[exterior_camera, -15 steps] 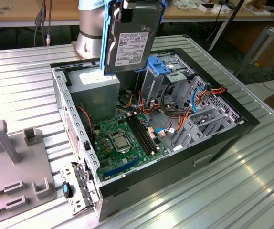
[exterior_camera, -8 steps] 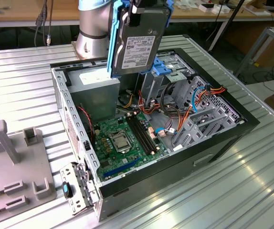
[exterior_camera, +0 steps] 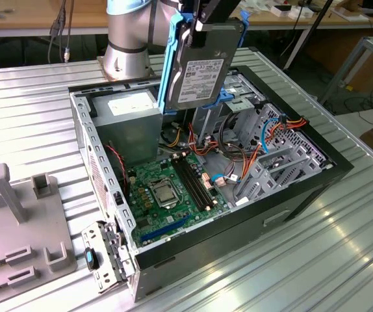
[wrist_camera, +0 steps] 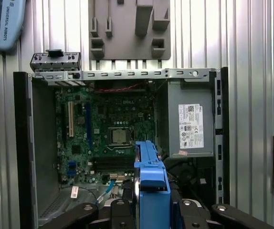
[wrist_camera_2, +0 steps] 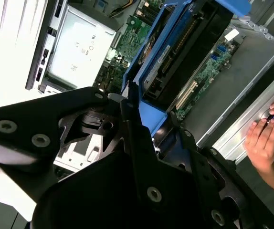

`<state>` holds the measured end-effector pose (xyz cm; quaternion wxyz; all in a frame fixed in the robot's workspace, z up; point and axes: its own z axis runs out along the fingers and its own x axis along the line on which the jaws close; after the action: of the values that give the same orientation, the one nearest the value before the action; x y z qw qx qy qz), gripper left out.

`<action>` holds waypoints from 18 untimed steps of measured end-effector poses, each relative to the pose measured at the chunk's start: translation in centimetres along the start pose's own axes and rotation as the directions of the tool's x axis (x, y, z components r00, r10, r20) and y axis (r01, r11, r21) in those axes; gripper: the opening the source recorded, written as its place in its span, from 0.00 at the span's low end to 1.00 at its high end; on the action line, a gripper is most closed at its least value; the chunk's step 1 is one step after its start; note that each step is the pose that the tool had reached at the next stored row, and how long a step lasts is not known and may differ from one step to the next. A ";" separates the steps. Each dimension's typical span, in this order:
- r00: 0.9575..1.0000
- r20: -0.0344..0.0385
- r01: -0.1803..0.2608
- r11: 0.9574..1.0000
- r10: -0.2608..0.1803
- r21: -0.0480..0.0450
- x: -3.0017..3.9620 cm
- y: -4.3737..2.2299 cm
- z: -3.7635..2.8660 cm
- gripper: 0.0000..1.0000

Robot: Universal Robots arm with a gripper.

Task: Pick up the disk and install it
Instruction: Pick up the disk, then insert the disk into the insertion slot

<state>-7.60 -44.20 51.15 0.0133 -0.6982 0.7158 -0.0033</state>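
The disk (exterior_camera: 203,65), a grey metal drive in bright blue carrier rails, hangs upright on edge above the back of the open computer case (exterior_camera: 303,188). My gripper (exterior_camera: 204,21) is shut on its top edge. The drive's labelled face is turned toward the exterior camera. Behind and below it stands the metal drive cage (exterior_camera: 242,97) with blue clips. In the first wrist view the disk's blue rail (wrist_camera: 151,174) runs edge-on between the black fingers (wrist_camera: 118,212), over the motherboard (wrist_camera: 108,138). In the second wrist view the blue carrier (wrist_camera_2: 173,47) extends from the gripper body (wrist_camera_2: 127,157) over the case interior.
Inside the case are the green motherboard (exterior_camera: 167,188), a grey power supply (exterior_camera: 131,114) and orange and blue cables (exterior_camera: 274,130). A grey fixture plate (exterior_camera: 17,227) lies on the exterior view's left. A person's hands are at the table's edge. The arm's base (exterior_camera: 128,45) stands behind the case.
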 end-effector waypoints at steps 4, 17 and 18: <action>1.000 0.000 0.000 1.000 0.000 0.000 0.00 0.00 0.01 0.37; 1.000 0.000 0.000 1.000 0.000 0.000 0.00 -0.02 0.01 0.37; 1.000 0.000 0.000 1.000 0.000 0.000 0.00 -0.03 0.01 0.37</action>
<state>-7.58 -44.20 51.14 0.0133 -0.6982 0.7158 -0.0033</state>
